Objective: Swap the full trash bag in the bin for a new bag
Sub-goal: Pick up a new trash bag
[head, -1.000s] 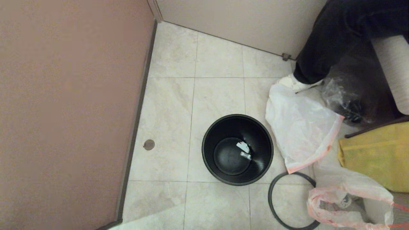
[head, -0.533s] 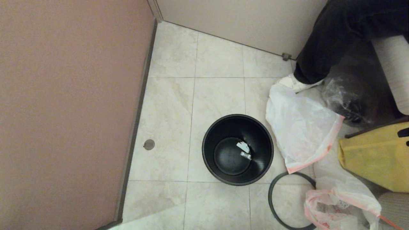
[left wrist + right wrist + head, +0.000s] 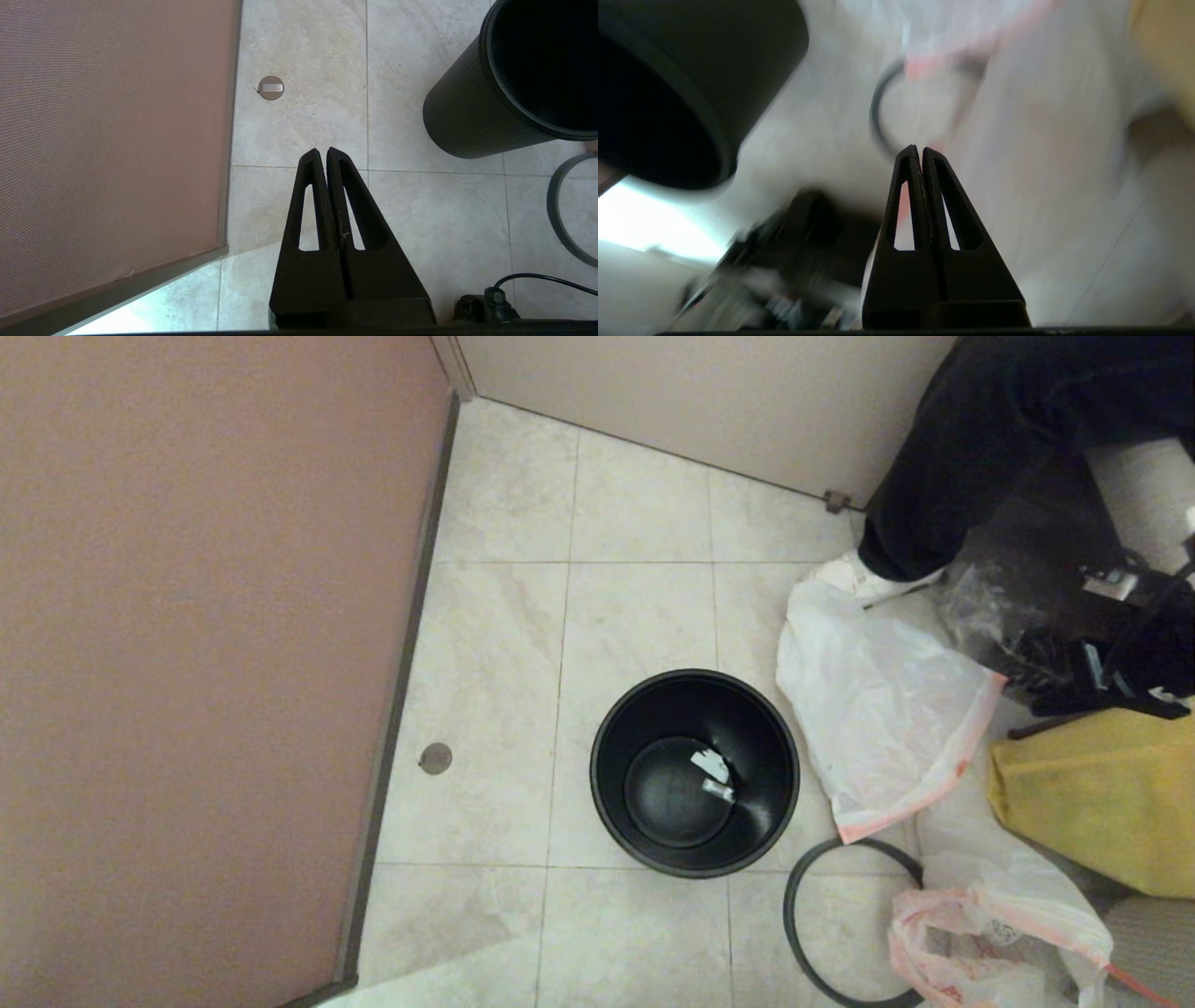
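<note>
My right gripper [image 3: 920, 150] has its two fingers pressed flat together with nothing between them. In the head view its arm shows at the far right edge, over the clear glossy bag [image 3: 1004, 616] and just above the yellow bag [image 3: 1102, 803]. My left gripper [image 3: 323, 151] is closed the same way, empty, parked over bare floor tile by the brown wall panel [image 3: 112, 140].

From the right gripper, the bin [image 3: 694, 773] stands well apart toward the robot's left, upright and unlined. Inside it I see only a couple of small pale scraps [image 3: 714, 775] on the black bottom. Its grey rim ring [image 3: 795, 933] lies flat on the floor apart from it, nearer the robot than the right gripper.

The new bag [image 3: 878, 719] lies spread flat between bin and right gripper, its orange-red hem touching the ring's far edge. The full trash bag [image 3: 999, 933] sits slumped beside the ring, mouth gaping. I cannot make out its contents.

A person's dark trouser leg [image 3: 943, 476] and white shoe [image 3: 854, 579] stand beyond the new bag.
</note>
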### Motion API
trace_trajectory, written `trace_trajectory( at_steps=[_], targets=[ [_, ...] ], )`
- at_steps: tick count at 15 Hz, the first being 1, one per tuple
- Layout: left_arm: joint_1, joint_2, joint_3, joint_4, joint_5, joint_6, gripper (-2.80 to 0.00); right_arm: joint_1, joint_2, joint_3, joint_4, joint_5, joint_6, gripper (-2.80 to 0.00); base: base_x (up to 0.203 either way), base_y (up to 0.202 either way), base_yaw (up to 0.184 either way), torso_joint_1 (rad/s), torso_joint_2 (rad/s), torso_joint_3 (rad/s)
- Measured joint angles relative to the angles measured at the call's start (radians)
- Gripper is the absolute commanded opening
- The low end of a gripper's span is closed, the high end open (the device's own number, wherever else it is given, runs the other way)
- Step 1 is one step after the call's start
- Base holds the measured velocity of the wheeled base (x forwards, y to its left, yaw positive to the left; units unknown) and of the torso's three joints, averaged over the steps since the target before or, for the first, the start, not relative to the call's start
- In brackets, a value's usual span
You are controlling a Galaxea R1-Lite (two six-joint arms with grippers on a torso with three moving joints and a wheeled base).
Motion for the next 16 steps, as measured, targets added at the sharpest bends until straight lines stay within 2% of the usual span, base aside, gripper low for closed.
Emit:
trace_trajectory(
  at_steps=[4, 5, 7, 9, 11, 14, 16],
  targets=[
    [0.0, 0.0, 0.0, 0.0, 0.0, 0.0, -2.8, 0.122, 0.223, -0.195, -0.058, -0.079, -0.038, -2.8, 0.0, 0.0, 0.0, 0.0, 0.0, 0.0],
    [0.0, 0.0, 0.0, 0.0, 0.0, 0.0, -2.8, 0.158, 0.275, -0.216, -0.114, -0.103, -0.042, 0.0, 0.0, 0.0, 0.0, 0.0, 0.0, 0.0],
    [0.0, 0.0, 0.0, 0.0, 0.0, 0.0, -2.8, 0.237, 0.374, -0.236, -0.287, -0.177, -0.07, 0.0, 0.0, 0.0, 0.0, 0.0, 0.0, 0.0],
    [0.0, 0.0, 0.0, 0.0, 0.0, 0.0, -2.8, 0.307, 0.45, -0.244, -0.475, -0.24, -0.137, 0.0, 0.0, 0.0, 0.0, 0.0, 0.0, 0.0],
    [0.0, 0.0, 0.0, 0.0, 0.0, 0.0, -2.8, 0.336, 0.513, -0.249, -0.689, -0.232, -0.212, 0.0, 0.0, 0.0, 0.0, 0.0, 0.0, 0.0],
    [0.0, 0.0, 0.0, 0.0, 0.0, 0.0, -2.8, 0.335, 0.583, -0.264, -1.001, -0.193, -0.304, 0.0, 0.0, 0.0, 0.0, 0.0, 0.0, 0.0],
    [0.0, 0.0, 0.0, 0.0, 0.0, 0.0, -2.8, 0.313, 0.595, -0.27, -1.128, -0.186, -0.332, 0.0, 0.0, 0.0, 0.0, 0.0, 0.0, 0.0]
  ],
)
